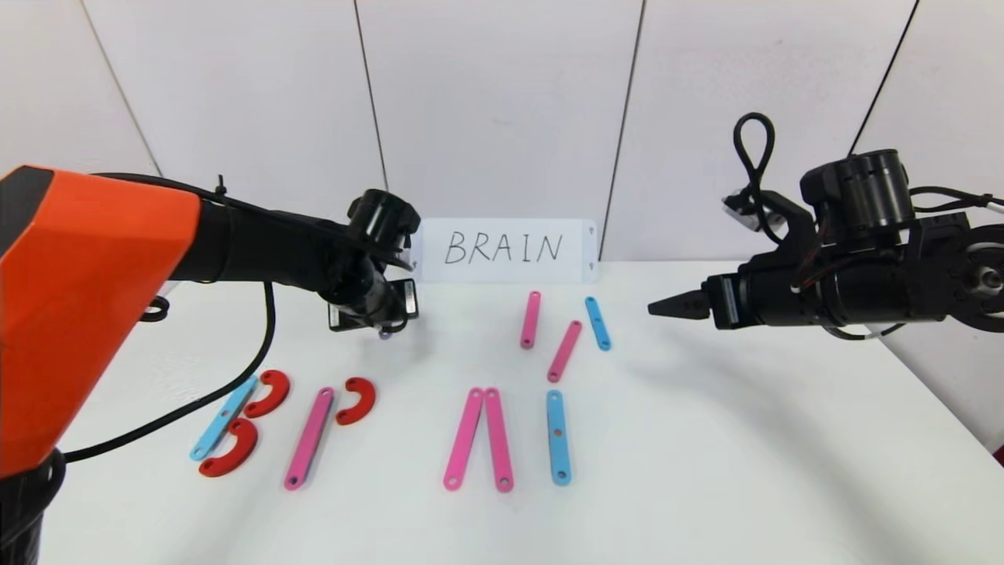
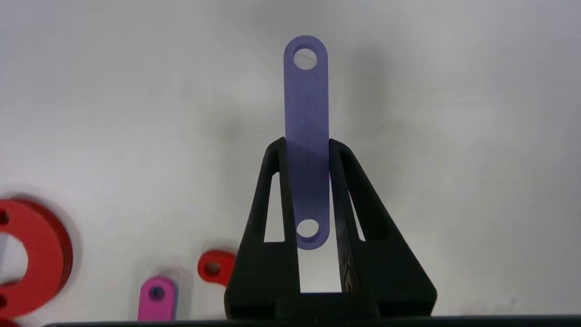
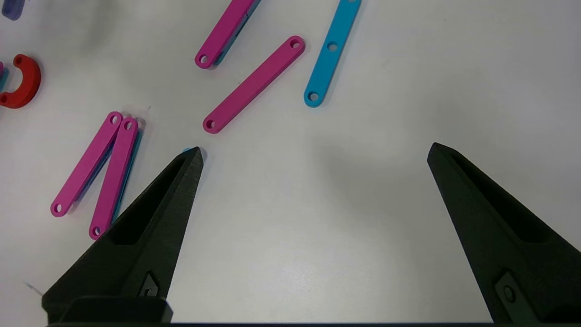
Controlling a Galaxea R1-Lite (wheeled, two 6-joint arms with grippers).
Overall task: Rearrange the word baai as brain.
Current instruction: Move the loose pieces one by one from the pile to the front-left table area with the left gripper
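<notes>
Left gripper (image 2: pixel 307 150) clamped on purple strip (image 2: pixel 306 136) above the surface (image 1: pixel 706 471) left of centre, right gripper (image 3: pixel 313 154) spread wide and hovering at right, pink strips (image 1: pixel 478 439), blue strips (image 1: pixel 558 435) and red curves (image 1: pixel 357 400) lying as partial letters near the front.

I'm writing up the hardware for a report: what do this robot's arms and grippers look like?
Both arms are black with exposed black cables. The left arm has a large orange shell nearest the camera and a cable hanging in a loop beneath it. The right arm carries a round black housing and a cable looped above it. The left gripper and right gripper each have matte black, tapered, wedge-shaped fingers with slots cut through.
</notes>
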